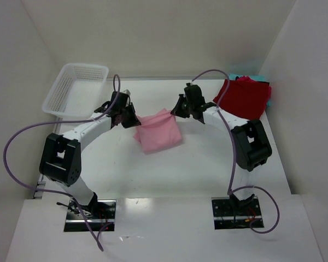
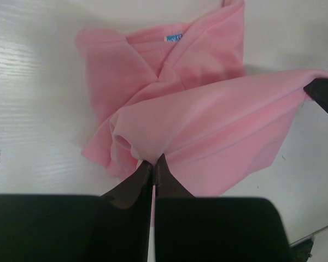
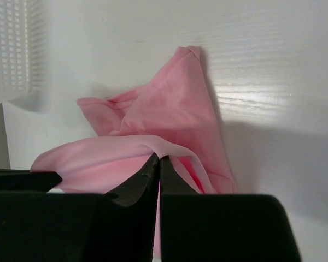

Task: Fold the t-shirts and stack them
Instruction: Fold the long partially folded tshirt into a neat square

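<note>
A small blue neck label point(image 2: 174, 37) is showing inside the collar of the light pink t-shirt point(image 2: 208, 125), though its writing is too small to read from the left wrist view. No other writing is showing on the cloth.

Three shirts are showing in the top view. The pink t-shirt point(image 1: 158, 134) is sitting in the middle of the white table point(image 1: 153, 174), partly folded, with its far edge lifted between the two arms. A dark red shirt point(image 1: 245, 97) is lying folded at the far right corner. A teal shirt point(image 1: 269, 97) is peeking out from under it along the right edge (only a thin strip is visible). One white mesh basket point(image 1: 76, 90) is resting at the far left, tilted against the wall.

The left gripper point(image 2: 153, 161) is pinching one corner of the raised pink edge, its jaws closed tight on the cloth. The right gripper point(image 3: 157, 159) is pinching the opposite corner in the same way, jaws pressed together with a fold of pink fabric draping over them. In the top view the left gripper point(image 1: 132, 121) and right gripper point(image 1: 177, 112) are sitting just beside the shirt's two far corners, the fabric stretching between them.
</note>
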